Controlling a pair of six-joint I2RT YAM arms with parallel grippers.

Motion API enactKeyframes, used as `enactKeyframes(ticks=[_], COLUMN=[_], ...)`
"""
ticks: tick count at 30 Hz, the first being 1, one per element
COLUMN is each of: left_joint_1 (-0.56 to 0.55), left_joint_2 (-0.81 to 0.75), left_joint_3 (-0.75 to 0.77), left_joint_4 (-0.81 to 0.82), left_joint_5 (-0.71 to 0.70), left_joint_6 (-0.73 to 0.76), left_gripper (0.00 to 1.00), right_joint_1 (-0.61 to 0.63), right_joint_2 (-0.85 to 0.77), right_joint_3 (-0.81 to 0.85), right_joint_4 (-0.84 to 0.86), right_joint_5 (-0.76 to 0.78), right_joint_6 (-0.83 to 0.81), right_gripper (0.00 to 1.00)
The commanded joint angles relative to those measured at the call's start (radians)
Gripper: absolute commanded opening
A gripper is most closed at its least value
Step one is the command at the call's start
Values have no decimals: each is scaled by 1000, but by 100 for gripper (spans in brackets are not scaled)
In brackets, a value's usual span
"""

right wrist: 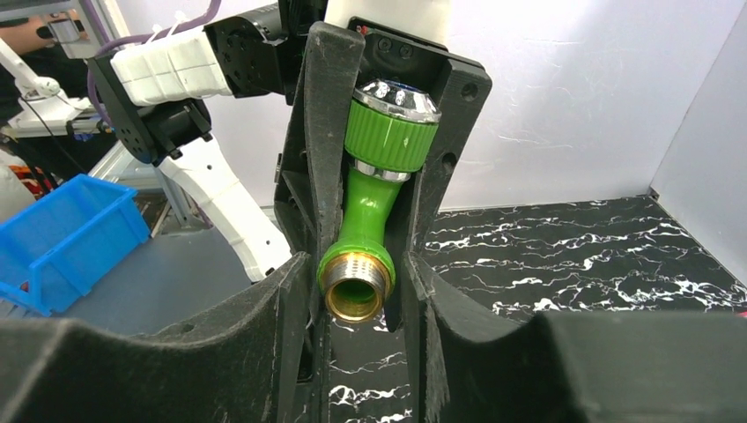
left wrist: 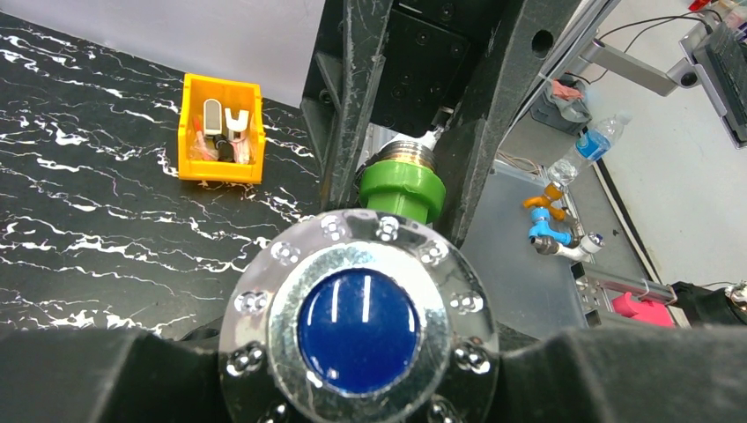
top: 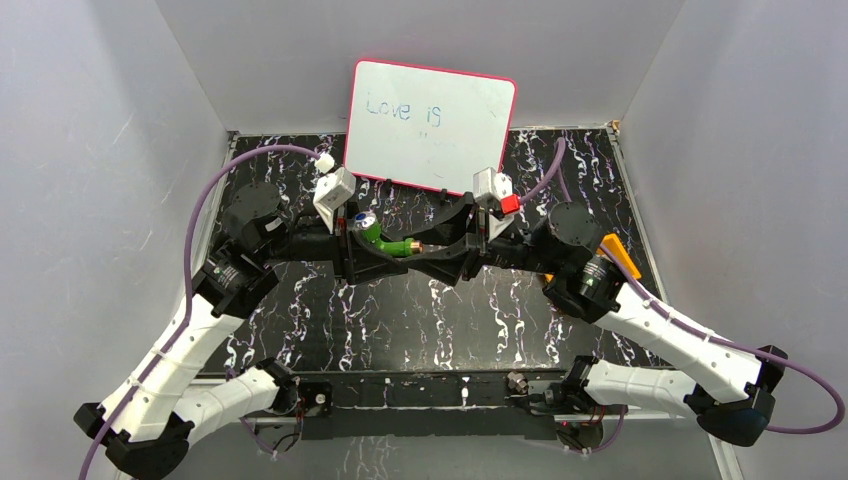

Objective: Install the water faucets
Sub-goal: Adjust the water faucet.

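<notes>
The tap [left wrist: 401, 189] has its knob [left wrist: 359, 322] cut off below.

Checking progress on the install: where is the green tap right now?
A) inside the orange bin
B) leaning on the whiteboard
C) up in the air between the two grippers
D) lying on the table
C: the tap is off the table, the left gripper clamped near its knob and the right gripper flanking its threaded end.

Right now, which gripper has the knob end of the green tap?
The left gripper: its fingers close on the green tap just behind the blue-and-silver knob, while the right gripper flanks the brass threaded end.
</notes>
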Motion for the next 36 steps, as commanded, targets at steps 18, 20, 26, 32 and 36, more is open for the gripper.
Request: enactKeyframes(ticks=[18,20,26,32,36], left_joint_1=[-5,-5,-5,-5,-4], left_joint_2=[-22,-31,-44,-48,-52], left_joint_3=[-7,-24,-49,-62,-67], left_joint_4=[163,201,275,313,329], left_joint_5=[80,85,87,89,89], left_joint_6=[-111,-135,-177,-198,-206], left_gripper=[38,44,49,48,49], right_joint_1=[0,0,-1,-1,0], right_joint_2=[-45,-44,-39,-47,-48], right_joint_3=[-83,-93,-95,-122,-132], right_joint_4=[270,305,328,427,486], right_joint_5=[-7,-8,-5,39,53], right_joint_6=[147,171,190,233,264], right_gripper=[0,0,0,0,0])
